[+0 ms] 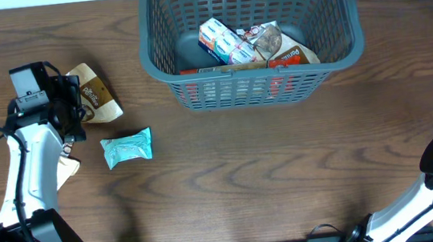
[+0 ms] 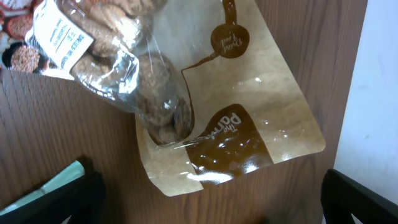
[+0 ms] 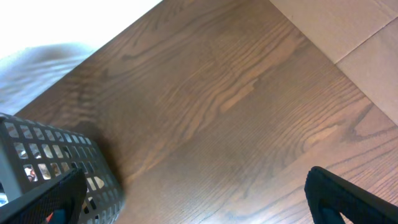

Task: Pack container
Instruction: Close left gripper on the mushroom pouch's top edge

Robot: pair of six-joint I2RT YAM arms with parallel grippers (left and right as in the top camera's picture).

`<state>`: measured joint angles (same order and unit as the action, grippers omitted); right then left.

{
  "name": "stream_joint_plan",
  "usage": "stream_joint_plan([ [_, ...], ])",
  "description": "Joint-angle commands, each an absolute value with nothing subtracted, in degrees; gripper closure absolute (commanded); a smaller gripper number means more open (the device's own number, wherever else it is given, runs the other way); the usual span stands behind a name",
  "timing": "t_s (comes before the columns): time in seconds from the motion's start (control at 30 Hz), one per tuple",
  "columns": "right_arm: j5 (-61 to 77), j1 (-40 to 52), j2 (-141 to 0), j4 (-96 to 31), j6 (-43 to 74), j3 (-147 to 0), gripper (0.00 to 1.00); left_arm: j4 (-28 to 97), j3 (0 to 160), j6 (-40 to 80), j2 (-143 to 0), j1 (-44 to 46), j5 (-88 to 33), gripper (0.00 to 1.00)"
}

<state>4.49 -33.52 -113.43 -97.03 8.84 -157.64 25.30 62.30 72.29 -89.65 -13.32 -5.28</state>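
The grey-blue slotted container stands at the back centre and holds several snack packets; a corner of it shows in the right wrist view. A brown paper cookie bag lies left of it, and fills the left wrist view. A teal packet lies in front of the bag. My left gripper hovers open over the brown bag's near edge, holding nothing. My right gripper is open and empty over bare table at the front right; only its arm shows overhead.
A white printed packet lies against the brown bag at the table's left edge, partly under my left arm. The table's right edge and the floor show in the right wrist view.
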Motion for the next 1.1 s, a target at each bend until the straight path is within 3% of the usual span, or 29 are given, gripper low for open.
stream_joint_plan([
  [0.0, 4.93, -33.67, -113.58, -97.14, 9.82, -157.32, 0.01, 25.50, 63.37, 78.17, -89.65, -13.30, -1.98, 0.01],
  [0.47, 4.95, -33.67, -113.58, -97.14, 9.82, -157.32, 0.01, 28.23, 64.23, 90.35, -89.65, -13.32, 1.89, 0.01],
  [1.07, 4.93, -33.67, -113.58, -97.14, 9.82, -157.32, 0.01, 33.19, 66.39, 91.15, -94.32, -13.30, 9.72, 0.01],
])
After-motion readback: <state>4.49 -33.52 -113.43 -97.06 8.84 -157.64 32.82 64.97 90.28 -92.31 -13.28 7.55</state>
